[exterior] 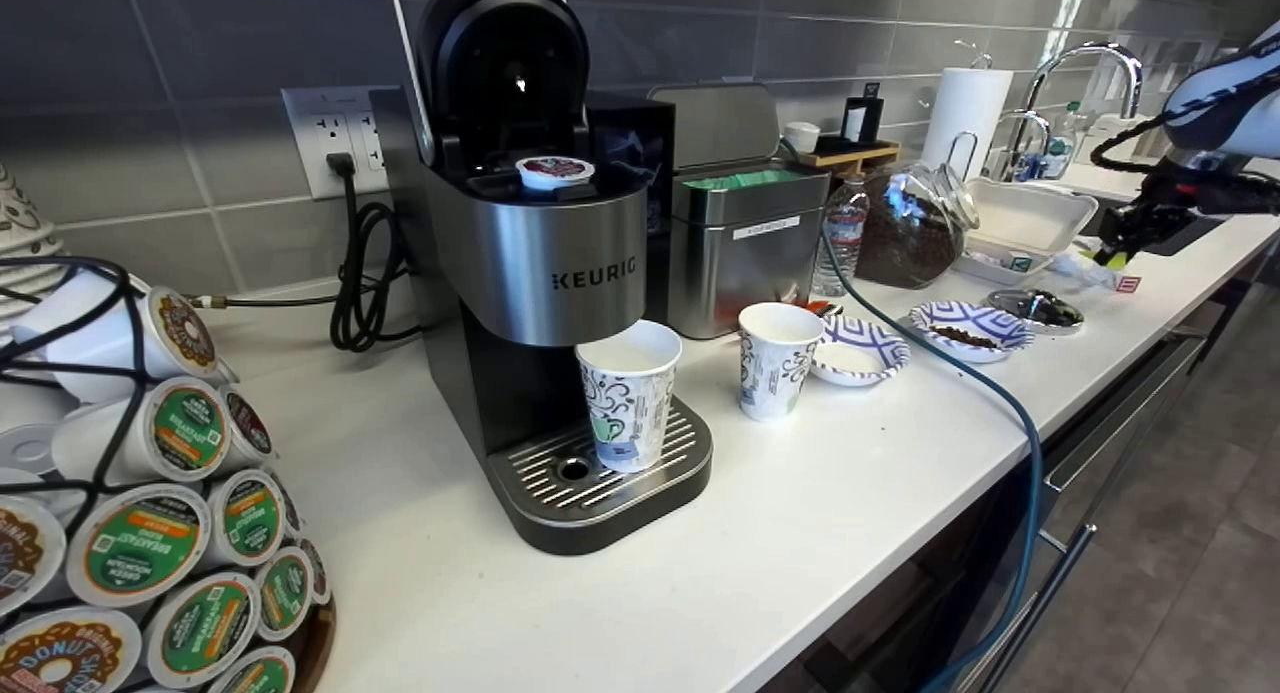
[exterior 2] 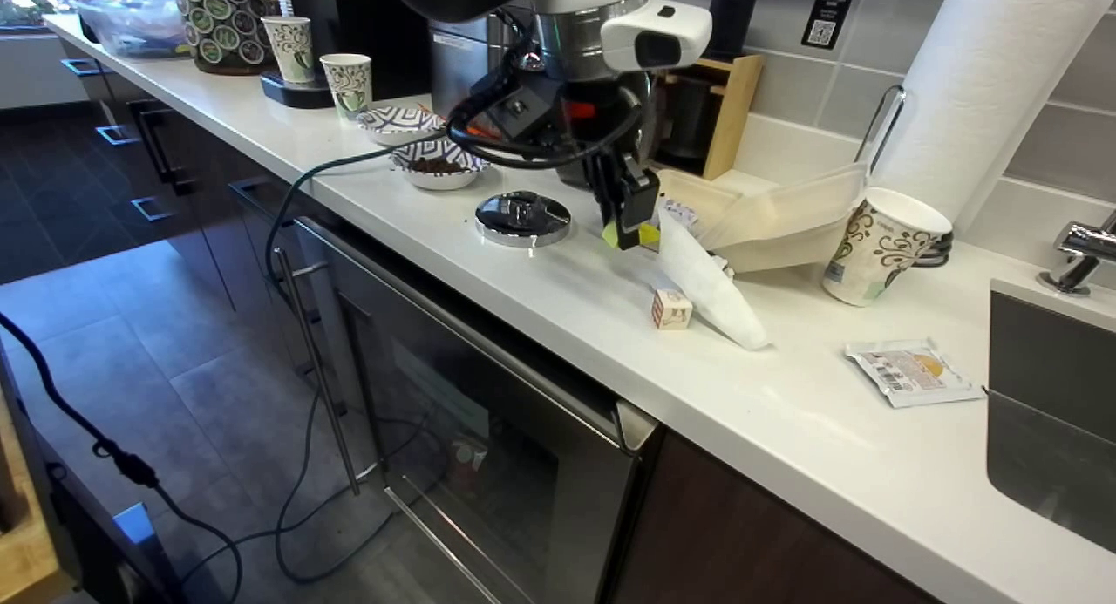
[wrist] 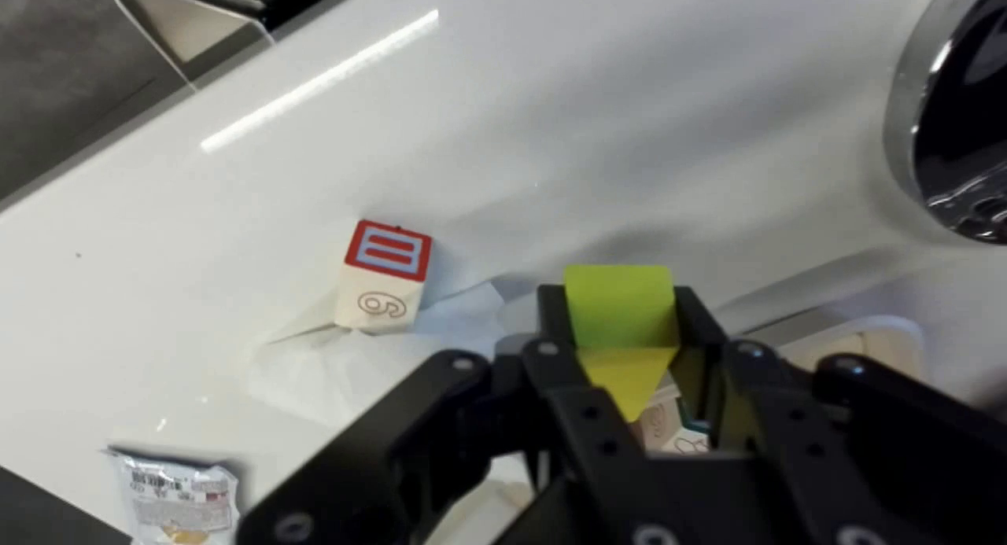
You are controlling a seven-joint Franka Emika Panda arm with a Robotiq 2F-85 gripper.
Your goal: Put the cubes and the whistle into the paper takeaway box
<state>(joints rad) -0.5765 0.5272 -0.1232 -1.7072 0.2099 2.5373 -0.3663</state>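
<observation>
My gripper is shut on a yellow-green whistle, held above the counter; the whistle also shows in both exterior views. A wooden cube with a red-framed face lies on the counter beside the gripper; it also shows in both exterior views. Another cube with a teal edge shows below the fingers, partly hidden. The open paper takeaway box stands behind the gripper; it also shows in an exterior view.
A white crumpled wrapper lies between cube and box. A round chrome lid, patterned bowls, a paper cup, a foil packet and a paper towel roll stand around. The sink is beyond the packet.
</observation>
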